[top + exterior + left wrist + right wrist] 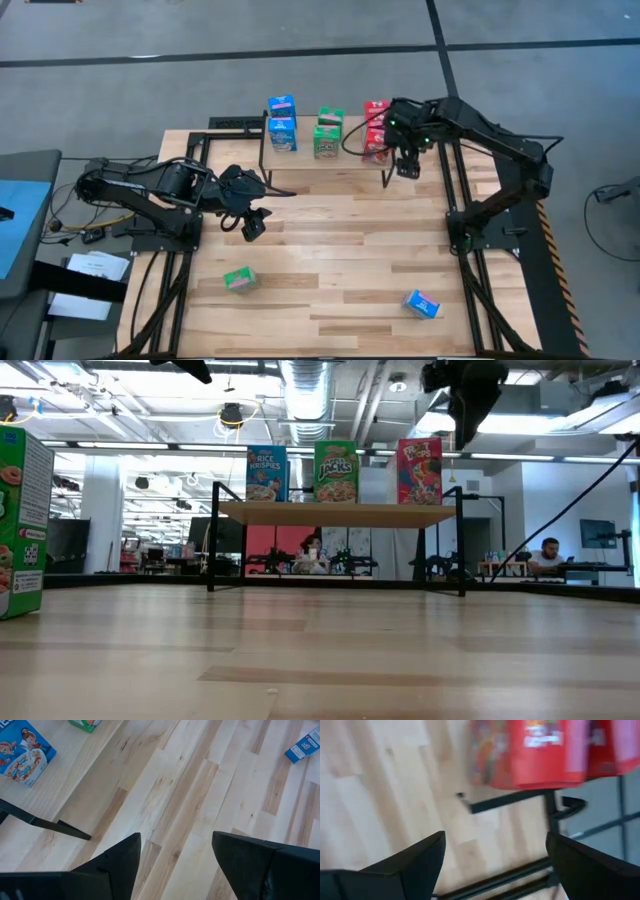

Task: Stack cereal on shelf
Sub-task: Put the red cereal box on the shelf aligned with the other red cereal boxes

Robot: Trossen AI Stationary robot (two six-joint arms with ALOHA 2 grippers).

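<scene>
Green cereal box (22, 525) looms closest, standing on bench (340, 270) front-left; blue box (422, 303) lies front-right. Shelf (340, 513) at back carries blue (266, 473), green (336, 471), red (419, 471) boxes upright. Right gripper (407, 165) released, empty, just beside red stack. Left gripper (252, 224) half-spread, holding nothing, over bench left.

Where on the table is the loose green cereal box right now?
In the high view, the green cereal box lies on the tabletop's near-left part, below the left gripper, far from the shelf.
</scene>
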